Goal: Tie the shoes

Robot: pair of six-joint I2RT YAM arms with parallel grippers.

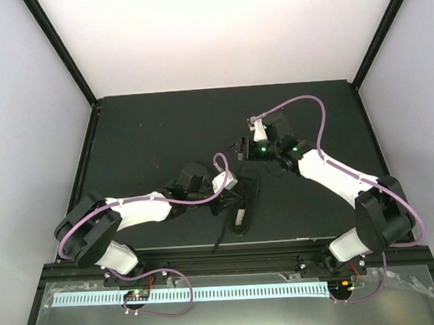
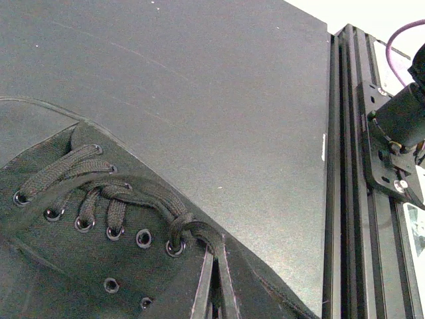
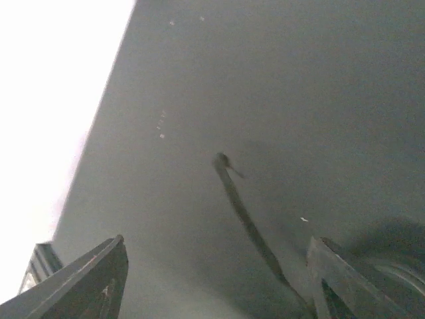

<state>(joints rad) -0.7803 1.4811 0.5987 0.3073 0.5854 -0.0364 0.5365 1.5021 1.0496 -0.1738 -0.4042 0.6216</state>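
Black table (image 1: 149, 137); left gripper (image 1: 235, 193) closed beside the shoe (image 2: 80, 266), hold unclear. Right gripper (image 3: 217, 244) spread over the loose lace (image 3: 242, 212) beyond the shoe; best to pinch near its tip.

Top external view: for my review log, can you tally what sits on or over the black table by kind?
Black shoe: 1
Robot arms: 2, the left arm and the right arm
Purple cables: 2, the left cable and the right cable
Total: 5
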